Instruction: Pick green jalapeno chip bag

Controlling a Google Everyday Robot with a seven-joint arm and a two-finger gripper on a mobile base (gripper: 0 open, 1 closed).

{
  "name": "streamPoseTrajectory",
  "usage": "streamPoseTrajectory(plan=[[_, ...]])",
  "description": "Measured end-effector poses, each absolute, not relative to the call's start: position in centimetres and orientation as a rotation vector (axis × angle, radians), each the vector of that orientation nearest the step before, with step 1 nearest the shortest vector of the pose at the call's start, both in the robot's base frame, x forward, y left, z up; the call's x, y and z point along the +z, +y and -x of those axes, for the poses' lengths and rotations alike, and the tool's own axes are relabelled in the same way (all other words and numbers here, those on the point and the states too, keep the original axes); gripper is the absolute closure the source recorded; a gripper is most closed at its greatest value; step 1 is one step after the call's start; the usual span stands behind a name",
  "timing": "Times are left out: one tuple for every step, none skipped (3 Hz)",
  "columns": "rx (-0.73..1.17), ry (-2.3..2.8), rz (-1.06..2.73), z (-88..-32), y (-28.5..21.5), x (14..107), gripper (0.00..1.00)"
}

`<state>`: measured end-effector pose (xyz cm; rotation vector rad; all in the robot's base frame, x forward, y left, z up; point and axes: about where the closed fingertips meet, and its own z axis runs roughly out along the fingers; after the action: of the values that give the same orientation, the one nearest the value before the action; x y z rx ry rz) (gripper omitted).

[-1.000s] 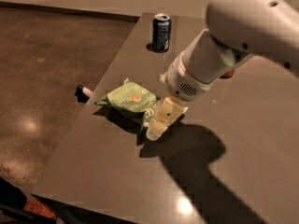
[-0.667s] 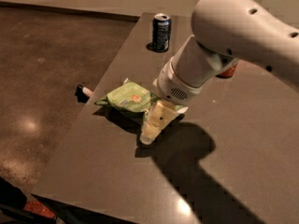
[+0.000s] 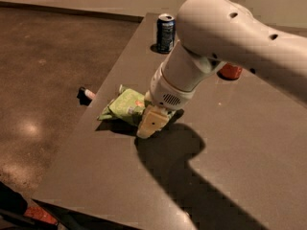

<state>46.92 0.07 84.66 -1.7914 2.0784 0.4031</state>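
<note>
The green jalapeno chip bag (image 3: 124, 107) lies crumpled near the left edge of the dark table (image 3: 230, 166). It is light green with white lettering and a small orange-red mark. My gripper (image 3: 147, 125) is down at the table surface against the bag's right side, at the end of the big white arm (image 3: 192, 71) that reaches in from the upper right. The arm covers the bag's right part. I cannot see whether anything is gripped.
A blue soda can (image 3: 165, 32) stands upright at the table's far edge. A red object (image 3: 231, 71) sits partly hidden behind the arm. A small dark and pale object (image 3: 87, 94) lies on the floor left of the table edge.
The arm has swung left and lower toward the bag. The gripper now sits against the bag's right side and covers more of it. The bag has shifted slightly.
</note>
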Motion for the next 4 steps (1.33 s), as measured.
streamPoseTrajectory(plan=[[0.422, 2.080, 1.773, -47.3, -0.4, 85.8, 0.64], [0.445, 2.059, 1.731, -47.9, -1.7, 88.3, 0.87], [0.475, 1.976, 1.658, -49.0, -4.0, 93.9, 1.00], [0.476, 1.919, 1.623, -49.7, -5.5, 97.3, 1.00]])
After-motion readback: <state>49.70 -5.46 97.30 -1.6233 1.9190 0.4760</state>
